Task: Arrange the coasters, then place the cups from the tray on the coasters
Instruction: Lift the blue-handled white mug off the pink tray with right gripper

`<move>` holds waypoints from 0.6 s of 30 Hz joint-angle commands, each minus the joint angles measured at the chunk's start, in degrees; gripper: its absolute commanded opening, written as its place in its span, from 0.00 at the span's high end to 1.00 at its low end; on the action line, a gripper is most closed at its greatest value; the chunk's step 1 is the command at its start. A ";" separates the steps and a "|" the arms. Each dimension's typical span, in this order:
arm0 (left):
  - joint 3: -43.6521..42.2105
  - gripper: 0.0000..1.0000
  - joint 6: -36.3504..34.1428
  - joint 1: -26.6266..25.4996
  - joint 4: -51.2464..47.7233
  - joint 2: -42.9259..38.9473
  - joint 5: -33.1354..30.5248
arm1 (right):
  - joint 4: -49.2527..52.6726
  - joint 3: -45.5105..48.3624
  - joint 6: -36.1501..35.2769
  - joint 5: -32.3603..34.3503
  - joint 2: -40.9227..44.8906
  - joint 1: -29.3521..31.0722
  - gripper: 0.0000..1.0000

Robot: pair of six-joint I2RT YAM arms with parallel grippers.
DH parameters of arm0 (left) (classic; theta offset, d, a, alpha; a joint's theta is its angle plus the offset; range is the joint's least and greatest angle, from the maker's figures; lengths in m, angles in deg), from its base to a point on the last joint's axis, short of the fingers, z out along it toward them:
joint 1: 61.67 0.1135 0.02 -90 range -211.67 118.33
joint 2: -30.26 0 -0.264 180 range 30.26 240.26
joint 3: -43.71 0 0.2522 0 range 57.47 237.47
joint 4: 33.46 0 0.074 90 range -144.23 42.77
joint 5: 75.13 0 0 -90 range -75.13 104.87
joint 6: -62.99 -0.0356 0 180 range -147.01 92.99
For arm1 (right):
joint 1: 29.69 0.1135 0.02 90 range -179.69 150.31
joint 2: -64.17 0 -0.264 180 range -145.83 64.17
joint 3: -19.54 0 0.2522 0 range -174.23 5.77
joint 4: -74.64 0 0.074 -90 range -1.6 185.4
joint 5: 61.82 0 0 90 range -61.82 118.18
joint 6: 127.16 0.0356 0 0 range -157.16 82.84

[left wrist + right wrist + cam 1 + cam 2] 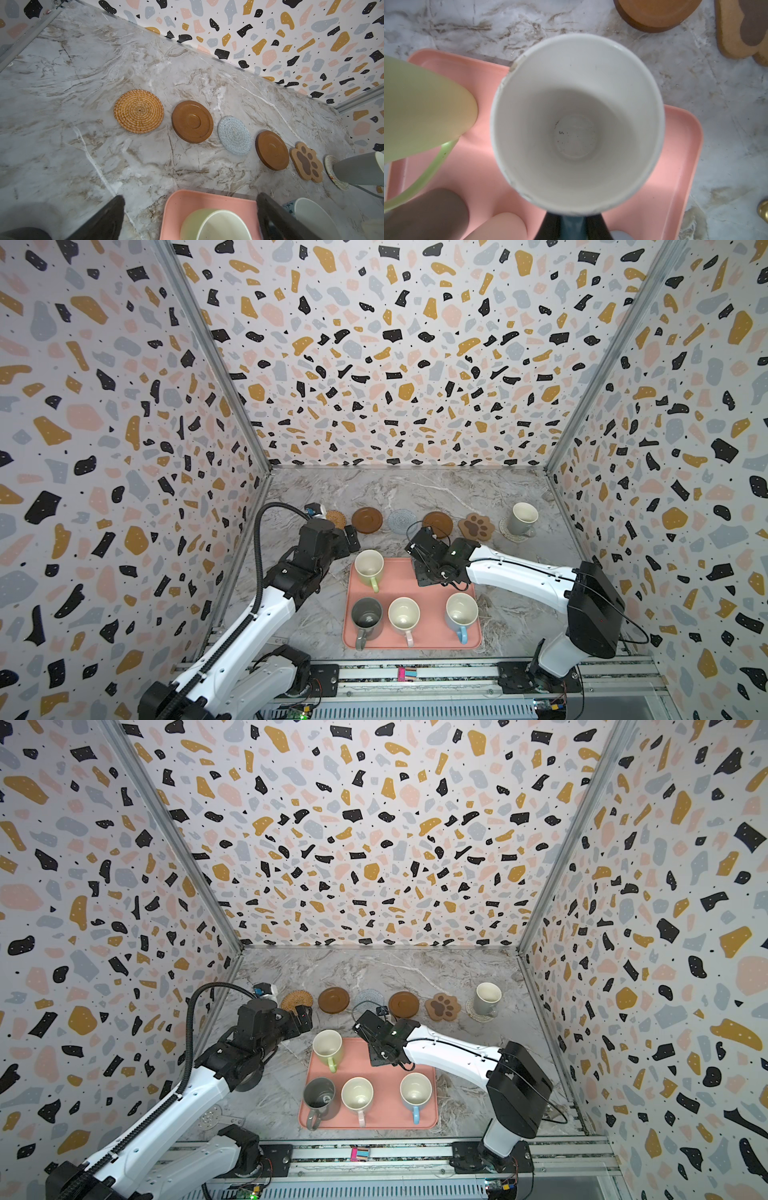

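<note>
Tray [430, 599], salmon pink, is lying flat on the marble tabletop [415, 489] toward the near side, between the two arms.

Right gripper [572, 226] is reaching over the tray's far right part. Its fingers are pressed together on the dark handle of a blue mug [577, 124]. The wrist view is looking straight down into the mug's pale inside, and I cannot tell whether its base is resting on the tray.

Left gripper [190, 196] is hanging above the marble tabletop just beyond the tray's far left corner, fingers [108, 218] spread wide and gripping nothing.

Four more mugs are standing upright on the tray. A light green mug [369, 567] is at the far left. Along the near side are a dark grey mug [367, 616], a pale pink mug [404, 615] and a second blue mug [461, 611]. All four handles are pointing toward the front.

A light grey mug [523, 517] is standing apart from the tray, on the cream woven coaster [332, 176] at the right end of the row.

Coasters are lying in a line beyond the tray, close side by side. Left to right they are the tan woven round [138, 111], brown wooden disc [192, 122], blue-grey woven round [234, 135], second brown wooden disc [272, 150] and paw-shaped mat [306, 162]. These five are lying bare, and the tan woven round is lying nearest the left gripper.
</note>
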 commanded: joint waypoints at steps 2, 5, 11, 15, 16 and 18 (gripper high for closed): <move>-0.22 0.00 -0.12 -0.19 -0.17 -0.61 -0.84 | -3.39 0.10 -0.72 4.56 5.16 0.50 0.92; 0.00 0.00 -0.09 -0.25 -0.21 -0.44 -0.80 | -4.54 0.93 -0.84 5.70 6.52 0.56 0.92; 0.41 0.00 -0.30 -0.18 -0.21 -0.05 -0.72 | -6.40 2.07 -3.16 8.41 8.22 0.43 0.92; 0.68 0.01 -0.45 -0.20 -0.34 0.22 -0.47 | -6.31 2.22 -5.62 9.75 8.24 -0.69 0.92; 0.70 0.00 -0.47 -0.25 -0.42 0.16 -0.60 | -6.62 2.40 -6.37 10.00 8.42 -1.13 0.92; 0.74 0.00 -0.58 -0.21 -0.47 0.12 -0.62 | -7.60 2.89 -7.71 10.16 8.92 -2.19 0.92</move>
